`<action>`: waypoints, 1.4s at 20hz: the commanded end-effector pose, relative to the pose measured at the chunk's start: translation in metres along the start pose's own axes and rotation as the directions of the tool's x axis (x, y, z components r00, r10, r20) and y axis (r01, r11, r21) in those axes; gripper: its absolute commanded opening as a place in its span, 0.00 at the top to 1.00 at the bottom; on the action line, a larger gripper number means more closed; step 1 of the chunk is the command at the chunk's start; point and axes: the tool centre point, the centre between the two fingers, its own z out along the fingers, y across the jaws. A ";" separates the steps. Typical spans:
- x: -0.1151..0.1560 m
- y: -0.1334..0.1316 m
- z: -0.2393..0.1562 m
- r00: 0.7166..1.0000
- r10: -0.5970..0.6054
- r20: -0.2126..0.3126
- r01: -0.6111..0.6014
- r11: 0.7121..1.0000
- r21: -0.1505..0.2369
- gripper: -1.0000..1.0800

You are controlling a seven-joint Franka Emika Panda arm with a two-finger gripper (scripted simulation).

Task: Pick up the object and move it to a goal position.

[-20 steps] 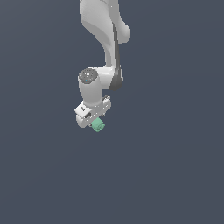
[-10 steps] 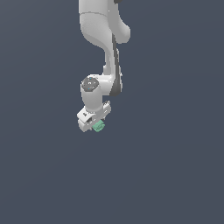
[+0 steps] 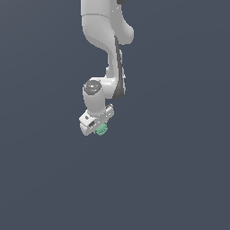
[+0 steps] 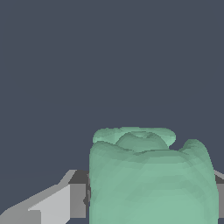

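Note:
The object, a small mint-green lumpy block [image 3: 102, 130], sits under my white gripper [image 3: 99, 127] in the exterior view, between the fingers, mostly covered by the hand. In the wrist view the block [image 4: 151, 179] fills the lower half of the picture, with one grey-white finger [image 4: 61, 201] pressed against its side; the other finger is at the right edge, mostly out of the picture. The gripper is shut on the block.
The white arm [image 3: 105, 40] reaches down from the top of the exterior view. The surround is a plain dark grey-blue ground [image 3: 179, 170] with nothing else showing.
The gripper with the block has shifted slightly down in the exterior view; the wrist has turned a bit. The block stays held.

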 end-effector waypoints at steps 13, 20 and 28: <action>0.005 0.019 -0.016 1.000 0.000 0.000 0.000 1.000 0.001 1.00; 0.014 0.053 -0.044 1.000 0.000 -0.001 0.000 1.000 0.001 1.00; 0.027 0.101 -0.082 1.000 0.000 -0.001 0.000 1.000 0.001 1.00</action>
